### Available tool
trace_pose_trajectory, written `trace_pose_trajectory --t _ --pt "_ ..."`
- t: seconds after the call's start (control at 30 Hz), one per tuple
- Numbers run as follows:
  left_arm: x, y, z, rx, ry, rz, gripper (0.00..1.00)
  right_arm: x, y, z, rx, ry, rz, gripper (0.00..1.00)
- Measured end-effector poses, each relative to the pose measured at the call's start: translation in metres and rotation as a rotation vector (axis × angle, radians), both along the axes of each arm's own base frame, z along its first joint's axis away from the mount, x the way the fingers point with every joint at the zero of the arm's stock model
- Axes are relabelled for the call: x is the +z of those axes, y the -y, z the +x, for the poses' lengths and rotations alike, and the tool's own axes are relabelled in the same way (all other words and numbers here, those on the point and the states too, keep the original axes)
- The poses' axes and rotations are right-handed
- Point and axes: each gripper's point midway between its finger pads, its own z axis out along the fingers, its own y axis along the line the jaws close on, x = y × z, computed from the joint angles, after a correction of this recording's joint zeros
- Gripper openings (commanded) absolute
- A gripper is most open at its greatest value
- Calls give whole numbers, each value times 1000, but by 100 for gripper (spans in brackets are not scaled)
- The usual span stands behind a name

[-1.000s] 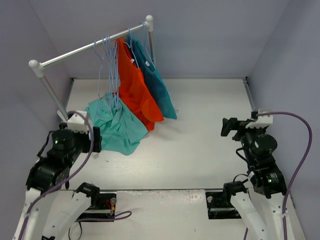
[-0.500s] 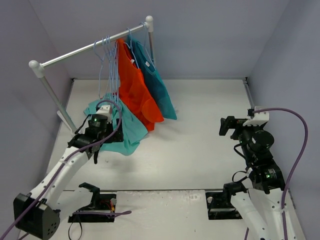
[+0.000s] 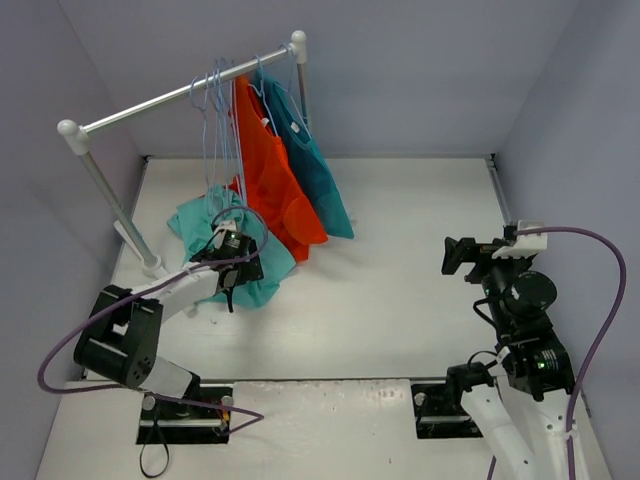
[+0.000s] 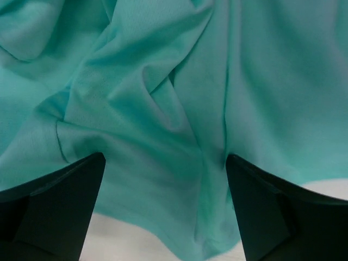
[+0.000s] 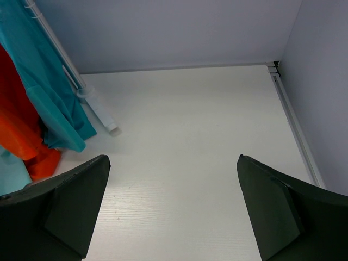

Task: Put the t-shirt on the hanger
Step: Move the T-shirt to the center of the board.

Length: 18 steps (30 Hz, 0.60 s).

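Step in hand: likely a first grasp on the t-shirt (image 3: 195,222), judging by fingers poised over the cloth.
T-shirt place: heaped on the table (image 3: 400,250) at the foot of the rail (image 3: 180,97), below the bare hangers (image 3: 215,130) and just beside the hem of the orange shirt (image 3: 265,170).
Left gripper (image 4: 164,163): fingers spread wide, low over the folds near the heap's front edge, nothing pinched between them.
Right gripper (image 5: 173,160): fingers spread wide too, nothing held, over bare table and well apart from the clothes.
Doing it well: best to close on a single raised fold or a seamed edge rather than a thick bunch. Worth going low enough to catch cloth, not table. Wise to lift slowly so the heap opens and the collar shows. Probably needs the other arm to steady a hanger.
Risk: snagging the hanging wires above, or dragging the orange hem along.
Count of shirts: three, being one mint, one orange and one dark teal shirt (image 3: 310,170).
Count of hangers: several bare ones bunched together, wires overlapping, exact number not readable.
Count of arms: two.
Count of rails: one.
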Motion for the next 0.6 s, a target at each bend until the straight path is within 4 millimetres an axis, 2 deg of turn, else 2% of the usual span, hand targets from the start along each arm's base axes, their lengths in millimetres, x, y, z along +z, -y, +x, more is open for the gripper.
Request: trace_pose_trajectory --t 0.03,0.07,0.13,0.27,0.37,0.47,0.6 --pt "-9 0 -2 11 -25 8 59 1 0 0 1 2 1 100" --pt "-17 -1 -4 18 -47 15 32 1 0 -1 1 4 1 100" --pt "-20 4 1 26 -43 8 1 2 0 -2 1 8 2 100" --pt "-20 19 -2 -2 -44 -6 0 2 0 -2 1 8 2 100" --pt "-9 42 -23 -95 -49 14 0 2 0 -2 1 8 2 100" --pt "25 90 -58 -284 -1 -15 0 2 0 -2 2 8 1 100" --pt "98 163 -113 -553 110 -135 0 0 -3 1 16 -4 0 100"
